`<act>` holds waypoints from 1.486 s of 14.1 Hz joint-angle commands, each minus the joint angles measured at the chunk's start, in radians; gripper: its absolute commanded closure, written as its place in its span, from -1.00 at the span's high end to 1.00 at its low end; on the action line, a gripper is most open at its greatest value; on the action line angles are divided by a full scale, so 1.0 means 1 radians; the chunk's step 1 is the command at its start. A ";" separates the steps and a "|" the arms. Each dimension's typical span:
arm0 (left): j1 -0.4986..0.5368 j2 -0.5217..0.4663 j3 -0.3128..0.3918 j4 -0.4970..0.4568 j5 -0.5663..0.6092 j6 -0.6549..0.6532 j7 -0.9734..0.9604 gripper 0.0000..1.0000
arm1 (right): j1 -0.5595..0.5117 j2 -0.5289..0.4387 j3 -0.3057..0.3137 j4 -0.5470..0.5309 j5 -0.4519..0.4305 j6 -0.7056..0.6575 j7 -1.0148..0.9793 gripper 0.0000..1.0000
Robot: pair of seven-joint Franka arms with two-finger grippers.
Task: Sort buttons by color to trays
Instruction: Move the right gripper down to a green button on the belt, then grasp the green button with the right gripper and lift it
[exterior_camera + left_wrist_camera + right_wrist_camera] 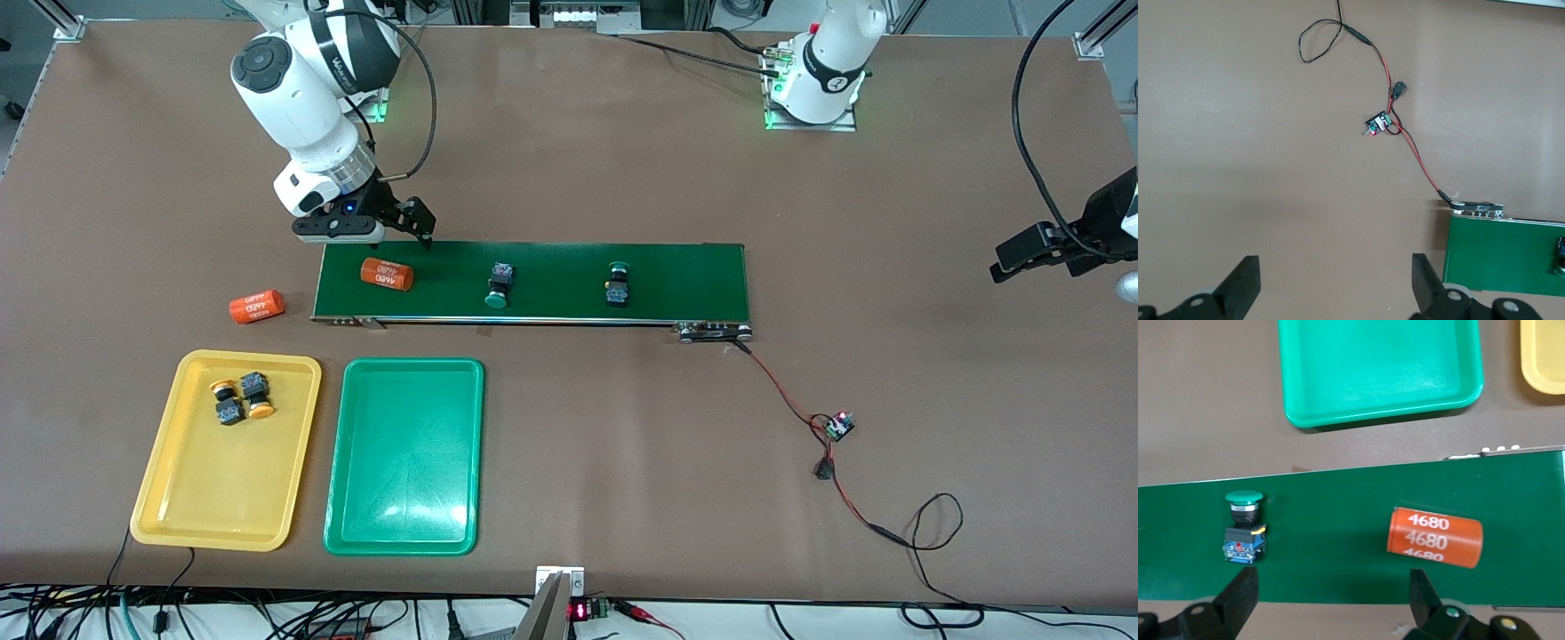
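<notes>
Yellow tray (178, 498): at the tabletop's front edge, toward the right arm's end. Both yellow buttons (242, 397) lie in its corner farthest from the front camera, touching or nearly so.
Loose orange cylinder (256, 306): on the bare tabletop just off the belt's end, between belt and yellow tray.
Right gripper (373, 229): over the belt's edge farthest from the front camera, at the right arm's end, above the gap between the cylinder on the belt (388, 274) and the first green button. Jaws open, nothing held.
Green tray (404, 498): beside the yellow tray, empty.
Conveyor belt (693, 276): runs across mid-tabletop. It carries that cylinder at one end, then two green buttons, the first (499, 285) with its cap toward the trays, the second (617, 284) farther toward the left arm's end.
Left gripper (1022, 253): waiting above the tabletop's edge at the left arm's end. Jaws open, empty.
Progress (judgement): yellow done; both green buttons not yet sorted.
Risk 1: the right gripper sits between the cylinder and a button; a straight descent would take nothing.
Risk 2: buttons lie on their sides with round caps; a grip on the cap could slip or roll it.
Risk 3: if the belt runs, a button may shift under the closing jaws.
Clutter: red-and-black wire (782, 391) and small circuit board (838, 426) near the belt's end by the left arm.
</notes>
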 commanded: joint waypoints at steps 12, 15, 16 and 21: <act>0.034 -0.022 -0.006 -0.029 -0.009 0.008 -0.008 1.00 | 0.021 0.126 0.013 -0.006 -0.063 0.095 0.050 1.00; 0.034 -0.020 -0.006 -0.029 -0.009 0.009 -0.008 1.00 | 0.021 0.126 0.010 -0.002 -0.112 0.036 0.074 1.00; 0.034 -0.020 -0.006 -0.028 -0.009 0.010 -0.008 1.00 | 0.021 0.126 0.010 0.000 -0.162 0.027 0.125 1.00; 0.035 -0.014 -0.008 -0.026 -0.009 0.010 -0.008 1.00 | 0.025 0.134 0.013 0.023 -0.344 -0.005 0.297 1.00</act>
